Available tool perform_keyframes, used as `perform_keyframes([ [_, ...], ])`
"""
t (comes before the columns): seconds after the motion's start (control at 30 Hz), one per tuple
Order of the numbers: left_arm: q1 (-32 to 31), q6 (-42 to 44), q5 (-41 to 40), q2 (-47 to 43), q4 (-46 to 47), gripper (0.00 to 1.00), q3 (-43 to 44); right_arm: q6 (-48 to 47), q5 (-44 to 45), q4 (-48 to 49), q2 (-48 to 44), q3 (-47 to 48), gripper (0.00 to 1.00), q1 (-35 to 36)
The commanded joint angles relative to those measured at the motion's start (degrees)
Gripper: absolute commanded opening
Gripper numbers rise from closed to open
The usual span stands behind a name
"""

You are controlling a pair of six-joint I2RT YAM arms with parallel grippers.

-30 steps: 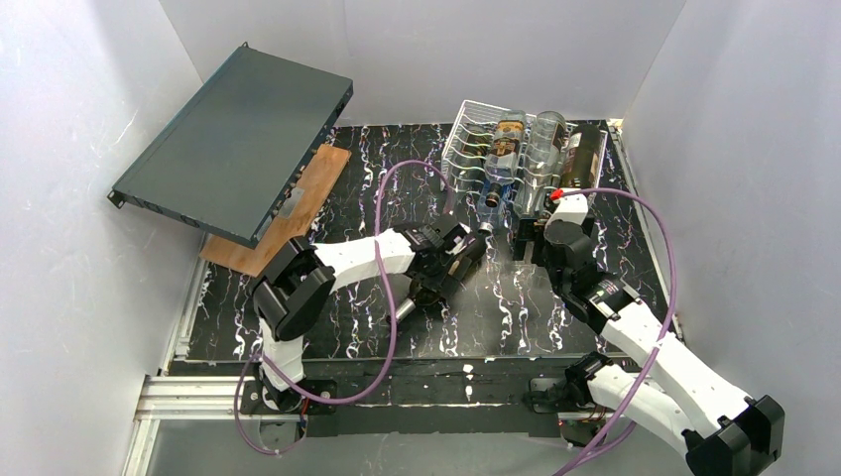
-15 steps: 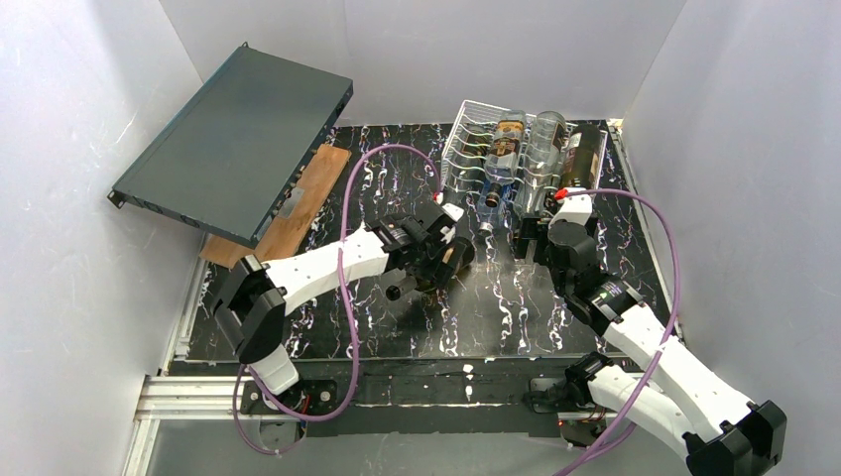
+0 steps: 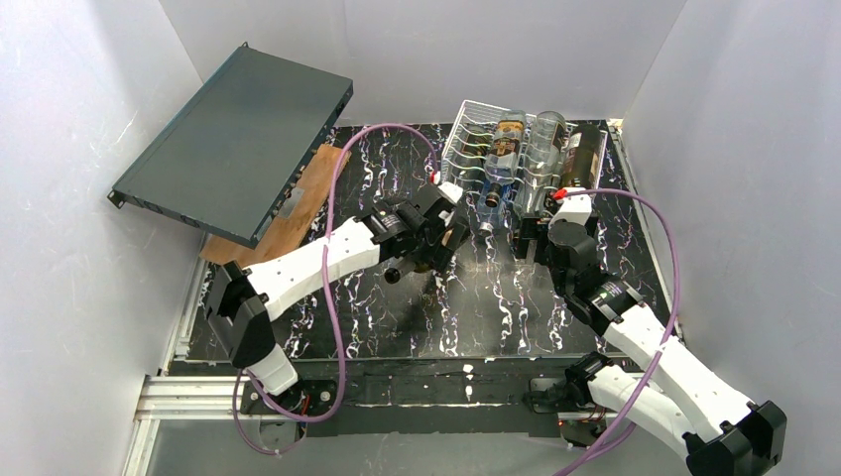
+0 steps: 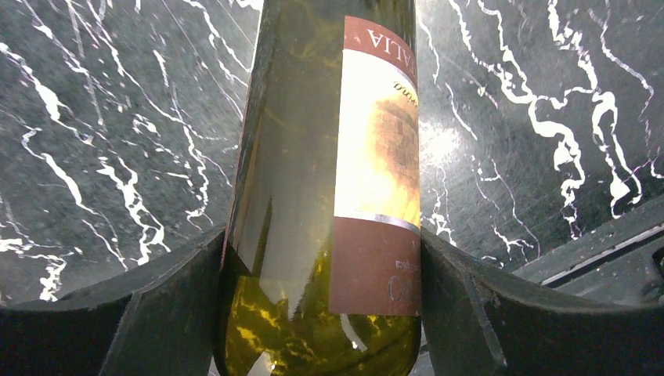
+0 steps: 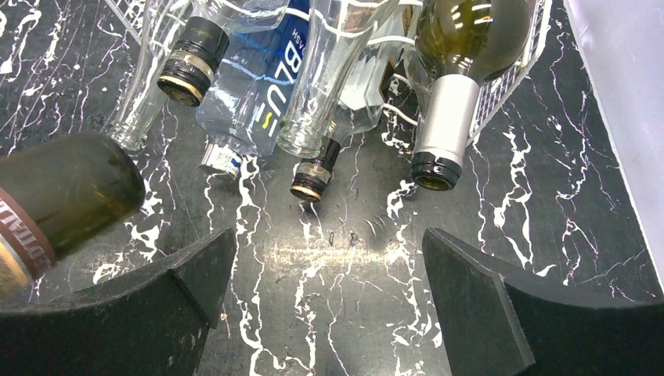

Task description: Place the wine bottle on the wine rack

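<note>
Olive-glass wine bottle (image 4: 321,196) clamped in left gripper (image 3: 434,241), lifted closer to wine rack (image 3: 464,139) ahead; right gripper (image 5: 325,262) wide, empty.

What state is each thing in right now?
wine bottle: gripped, not yet racked
left gripper: jaws shut on the wine bottle
right gripper: jaws open, empty
wine rack: holds several bottles lying down
case: tilted, one edge raised
</note>
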Motion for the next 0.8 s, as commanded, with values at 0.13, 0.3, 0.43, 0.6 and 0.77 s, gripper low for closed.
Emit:
perform_keyframes([
  [0.13,0.0,3.7,-8.6,-6.0,1.3,0.0,10.1,-0.6,3.0,2.5,-2.2,0.5,0.98,-0.3],
  [0.3,0.3,5.6,-12.6,-4.5,4.6,0.0,14.5,-0.6,3.6,2.6,-3.8,0.2,0.98,-0.3],
  [0.43,0.9,6.4,-14.2,-0.6,6.7,0.0,19.4,-0.5,4.4,2.5,-5.1,-0.2,0.98,-0.3],
  [0.6,1.9,8.2,-15.4,4.7,10.1,0.0,24.7,-0.4,5.2,2.5,-6.3,-0.5,0.98,-0.3],
  [0.77,3.1,9.1,-15.1,9.2,14.0,0.0,28.6,-0.4,5.7,2.6,-7.3,-0.6,0.98,-0.3],
])
